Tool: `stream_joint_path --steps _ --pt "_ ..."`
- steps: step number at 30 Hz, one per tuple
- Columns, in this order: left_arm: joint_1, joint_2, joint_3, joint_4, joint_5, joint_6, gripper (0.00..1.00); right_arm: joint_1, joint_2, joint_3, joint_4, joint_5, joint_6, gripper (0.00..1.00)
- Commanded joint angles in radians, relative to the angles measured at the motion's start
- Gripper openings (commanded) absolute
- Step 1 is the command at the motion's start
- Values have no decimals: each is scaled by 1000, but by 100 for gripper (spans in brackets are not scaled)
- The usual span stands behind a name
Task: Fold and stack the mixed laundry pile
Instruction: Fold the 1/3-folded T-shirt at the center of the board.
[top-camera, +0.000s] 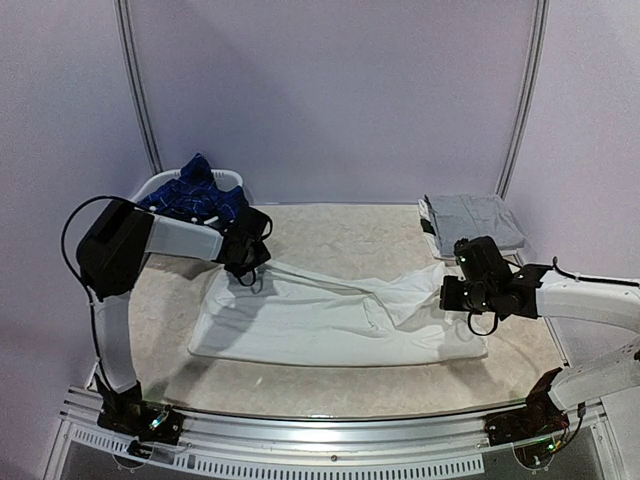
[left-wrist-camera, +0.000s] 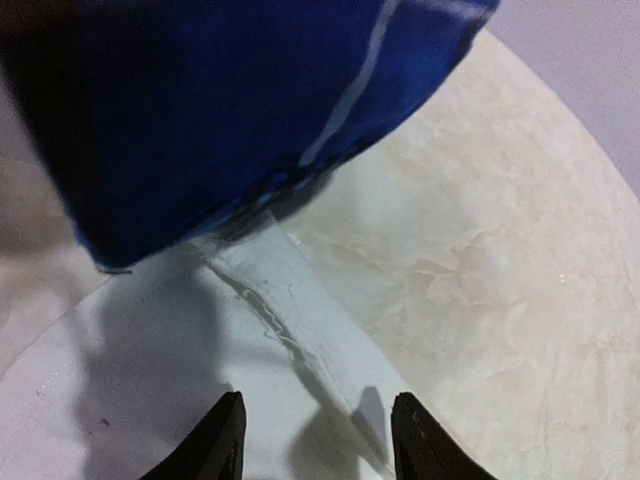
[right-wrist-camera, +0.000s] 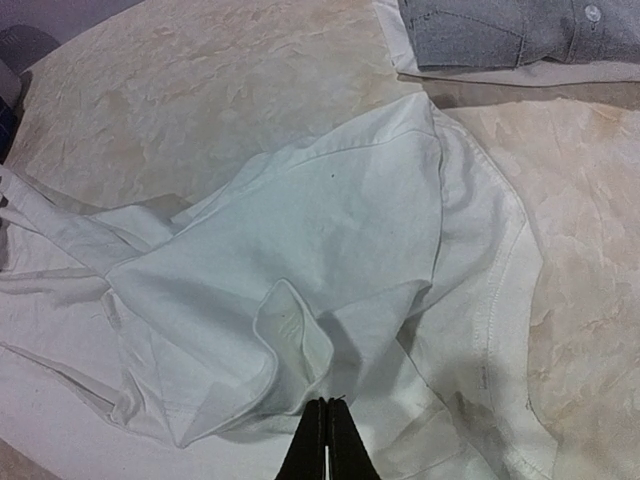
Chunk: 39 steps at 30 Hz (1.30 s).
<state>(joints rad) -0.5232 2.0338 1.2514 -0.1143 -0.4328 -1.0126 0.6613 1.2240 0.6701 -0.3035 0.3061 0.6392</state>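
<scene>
Across the middle of the table (top-camera: 330, 235) you have the white trousers (top-camera: 320, 320) lying spread out, one end toward your left arm and the other toward your right. At the far left corner sits the white basket (top-camera: 158, 186), with the navy plaid shirt (top-camera: 200, 200) heaped in it and spilling over its rim.

Your left gripper (top-camera: 247, 262) is down at the far left corner of the trousers, just beside the basket. On the left wrist view its fingers (left-wrist-camera: 228, 440) stand well apart with nothing between them. White cloth lies directly below, and the blue shirt hangs close over the trousers' edge.

Your right gripper (top-camera: 452, 293) is over the right end of the trousers. On the right wrist view its fingers (right-wrist-camera: 312, 445) are pressed tight together at the rumpled white cloth, and you cannot tell whether any fold is caught between them. That end is bunched and creased, with a seam curving along its right side.

At the far right of the table lies a folded grey shirt (top-camera: 478, 220), apart from the trousers, with a white edge showing under it.
</scene>
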Motion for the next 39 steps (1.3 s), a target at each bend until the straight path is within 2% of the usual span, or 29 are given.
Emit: stream_joint_path --steps 1,11,25,27,32,39 --pt "3 55 37 -42 -39 -23 49 7 -5 -21 27 11 -17 0" --pt "6 91 67 12 -50 -17 41 6 22 -23 55 -15 -38 1" --pt "29 154 170 -65 -13 -52 37 7 21 -20 50 -2 -42 1" --pt "31 157 174 -65 -11 -52 30 7 19 -20 49 0 -42 1" --pt "31 157 183 -73 -9 -53 0 6 15 -18 44 6 -41 1" --pt "15 83 165 -82 -38 -29 0 7 24 20 22 44 -37 0"
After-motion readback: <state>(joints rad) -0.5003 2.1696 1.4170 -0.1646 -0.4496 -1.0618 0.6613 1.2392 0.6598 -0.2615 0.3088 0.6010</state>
